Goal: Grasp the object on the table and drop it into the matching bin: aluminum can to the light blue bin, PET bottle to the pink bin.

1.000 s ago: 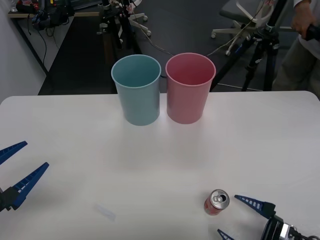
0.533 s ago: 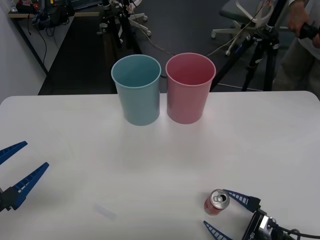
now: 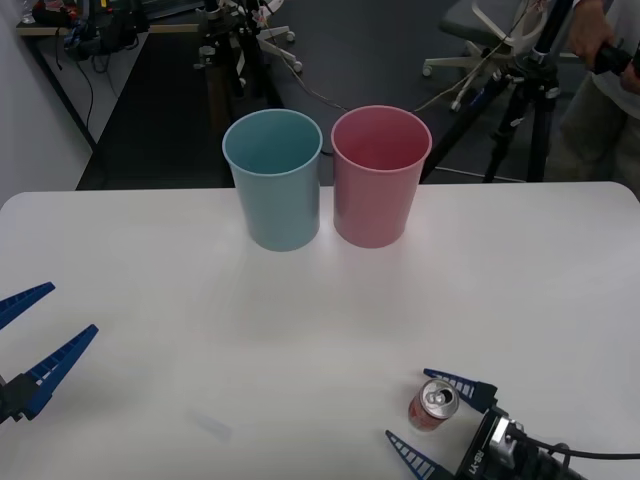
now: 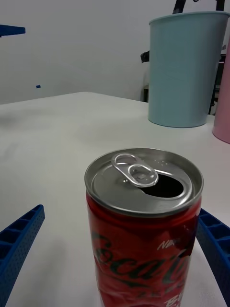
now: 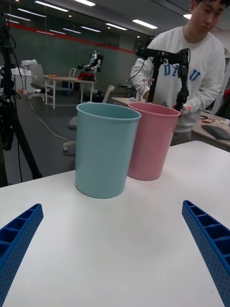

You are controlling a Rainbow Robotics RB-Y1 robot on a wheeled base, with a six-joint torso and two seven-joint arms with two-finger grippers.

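Note:
A small red aluminum can (image 3: 432,405) with a silver top stands upright on the white table (image 3: 150,260) near its front right. My right gripper (image 3: 407,405) is open, one blue finger on each side of the can, not touching it. In the right wrist view the can (image 4: 143,225) stands close up between the fingers (image 4: 19,244). The light blue bin (image 3: 273,180) and the pink bin (image 3: 379,175) stand side by side at the table's far edge. My left gripper (image 3: 73,307) rests open at the front left, facing the bins (image 5: 105,148).
A tripod (image 3: 525,90) and an office chair (image 3: 480,30) stand on the floor behind the table at the right. A small faint mark (image 3: 212,426) lies on the table's front. Bare tabletop lies between the can and the bins.
My right gripper has slid leftward toward the can, so its open fingers now stand on both sides of it. The can, bins and left arm have not moved.

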